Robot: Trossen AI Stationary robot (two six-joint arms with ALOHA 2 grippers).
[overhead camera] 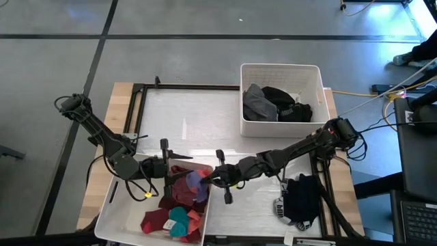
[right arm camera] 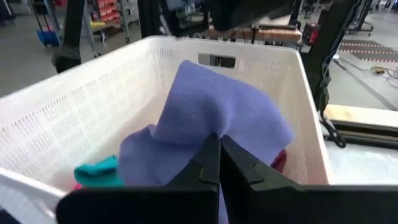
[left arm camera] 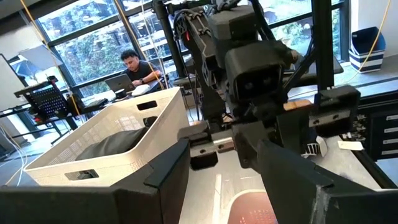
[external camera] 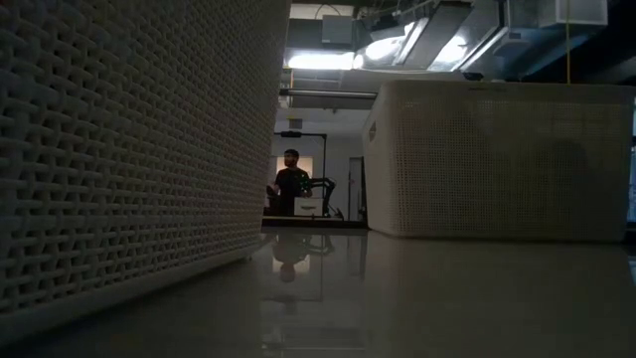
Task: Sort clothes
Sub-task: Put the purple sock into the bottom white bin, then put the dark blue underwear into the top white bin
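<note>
Right wrist view puts the purple garment (right arm camera: pixel 214 109) in front of you, pinched between the right gripper (right arm camera: pixel 219 155) fingers, which are pressed together on the cloth, over the near bin (right arm camera: pixel 93 99). A teal piece (right arm camera: pixel 96 169) lies below it in that bin.

From above, that purple garment (overhead camera: pixel 196 182) hangs at the bin's 3 o'clock rim, on top of the maroon, red and teal clothes (overhead camera: pixel 174 217) heaped inside. Your right arm reaches in low and nearly straight from 3 o'clock, with the right gripper (overhead camera: pixel 213 179) at the rim. Your left arm bends in from 9 o'clock, its left gripper (overhead camera: pixel 166 167) held over the bin's 12 o'clock edge with fingers spread apart and holding nothing.

Dark and grey clothes (overhead camera: pixel 273 104) fill the far bin (overhead camera: pixel 280 70) at 1 o'clock. A black garment (overhead camera: pixel 300 198) lies loose on the table (overhead camera: pixel 184 116) at 4 o'clock.
</note>
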